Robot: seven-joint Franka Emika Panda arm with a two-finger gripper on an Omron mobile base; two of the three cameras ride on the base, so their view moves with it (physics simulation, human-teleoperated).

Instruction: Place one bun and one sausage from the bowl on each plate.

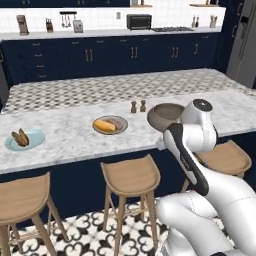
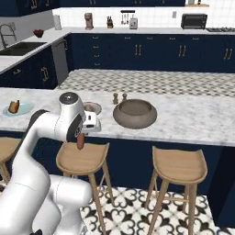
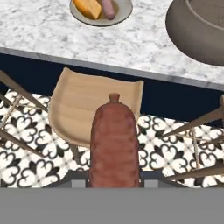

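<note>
My gripper (image 2: pixel 81 136) hangs in front of the island counter's front edge, above a stool, shut on a reddish-brown sausage (image 3: pixel 114 144) that points down (image 2: pixel 81 142). The dark stone bowl (image 2: pixel 135 114) stands on the counter to its right and further back (image 1: pixel 165 115) (image 3: pixel 199 30). The grey-tan plate (image 1: pixel 111 133) carries a yellow bun (image 1: pixel 104 125) and a pinkish sausage (image 1: pixel 116 122); the hand view shows this plate (image 3: pixel 124 11) at its top. Far left, the pale blue plate (image 1: pixel 36 142) (image 2: pixel 23 110) bears two brown pieces.
Wooden stools (image 3: pixel 94 109) (image 2: pixel 176 165) (image 1: pixel 131 175) line the near side of the counter, whose marble edge (image 3: pixel 131 70) lies just beyond the gripper. Two small shakers (image 1: pixel 138 106) (image 2: pixel 119 98) stand behind the plate and bowl. My own arm (image 1: pixel 187 160) blocks the left base view.
</note>
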